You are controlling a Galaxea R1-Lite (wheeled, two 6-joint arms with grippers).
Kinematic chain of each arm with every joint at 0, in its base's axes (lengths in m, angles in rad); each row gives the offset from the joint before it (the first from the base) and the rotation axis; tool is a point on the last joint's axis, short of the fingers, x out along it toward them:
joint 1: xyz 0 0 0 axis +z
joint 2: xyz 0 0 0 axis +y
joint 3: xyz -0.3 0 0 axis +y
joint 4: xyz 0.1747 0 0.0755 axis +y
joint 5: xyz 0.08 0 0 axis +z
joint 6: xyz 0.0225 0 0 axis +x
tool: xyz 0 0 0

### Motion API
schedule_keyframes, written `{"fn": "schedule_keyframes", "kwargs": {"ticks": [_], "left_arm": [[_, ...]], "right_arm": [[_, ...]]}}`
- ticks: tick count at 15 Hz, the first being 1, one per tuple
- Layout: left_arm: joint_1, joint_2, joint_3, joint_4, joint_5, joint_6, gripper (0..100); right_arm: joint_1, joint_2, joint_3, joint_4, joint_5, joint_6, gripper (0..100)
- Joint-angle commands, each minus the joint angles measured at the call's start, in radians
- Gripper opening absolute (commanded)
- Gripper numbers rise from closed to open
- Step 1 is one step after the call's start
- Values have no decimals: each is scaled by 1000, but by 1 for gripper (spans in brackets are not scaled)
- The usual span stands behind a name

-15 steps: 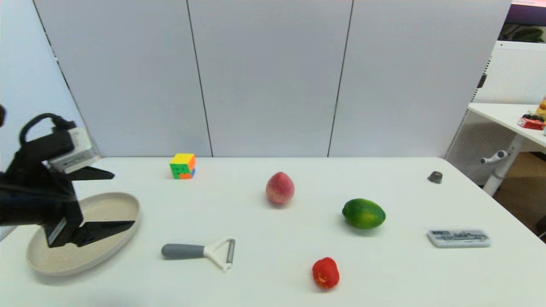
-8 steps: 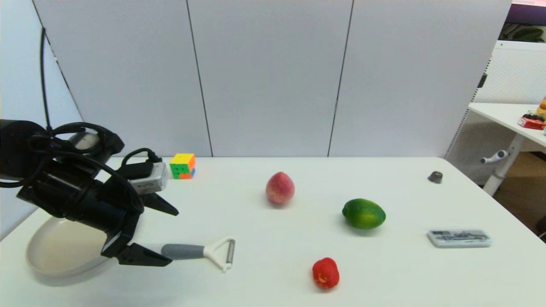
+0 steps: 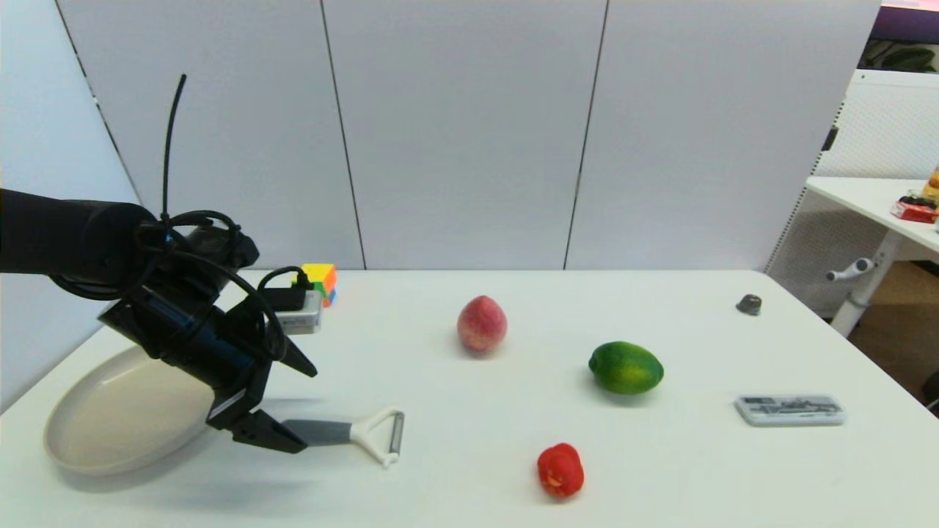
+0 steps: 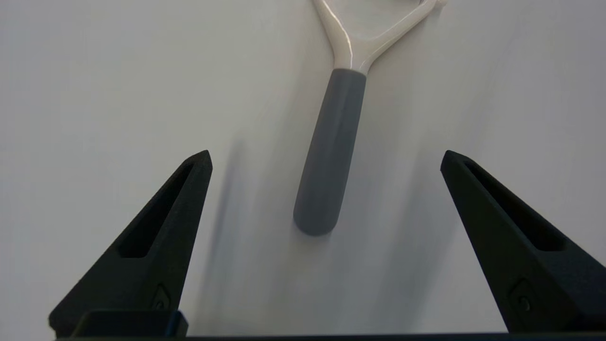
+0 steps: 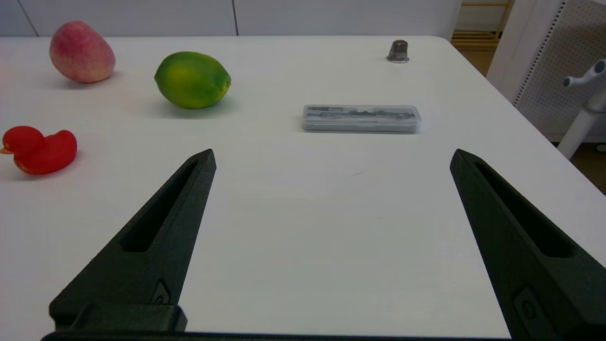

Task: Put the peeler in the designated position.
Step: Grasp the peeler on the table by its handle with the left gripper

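The peeler (image 3: 367,434) lies flat on the white table near the front left, grey handle pointing left and white forked head with its blade to the right. My left gripper (image 3: 301,408) is open and tilted down just above the table, at the end of the handle. In the left wrist view the grey handle of the peeler (image 4: 337,118) lies between the two spread fingers of the left gripper (image 4: 326,154), touching neither. The designated position carries no mark that I can see on the tabletop. My right gripper (image 5: 332,152) hangs open over bare table on the right side.
A round beige plate (image 3: 110,440) sits left of the peeler, partly under my left arm. A colour cube (image 3: 323,277), a peach (image 3: 481,323), a green fruit (image 3: 625,367), a red duck (image 3: 560,469), a clear case (image 3: 789,409) and a small dark cap (image 3: 748,303) stand about.
My left arm has swung right from over the plate and dropped to the peeler's handle end, its fingers staying open. The peeler has not moved.
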Motion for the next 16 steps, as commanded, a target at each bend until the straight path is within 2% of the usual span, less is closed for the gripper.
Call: {"fn": "schedule_keyframes", "kwargs": {"ticks": [1,6,16], "left_arm": [[-30,28,-4,0,15,4,100],[-53,34,2,-3,96,4,100],[-67,64,11,-5,130,4,100]], "right_arm": [[1,1,2,0,1,0,100],[1,1,2,0,0,0,100],[0,1,2,0,0,0,100]]}}
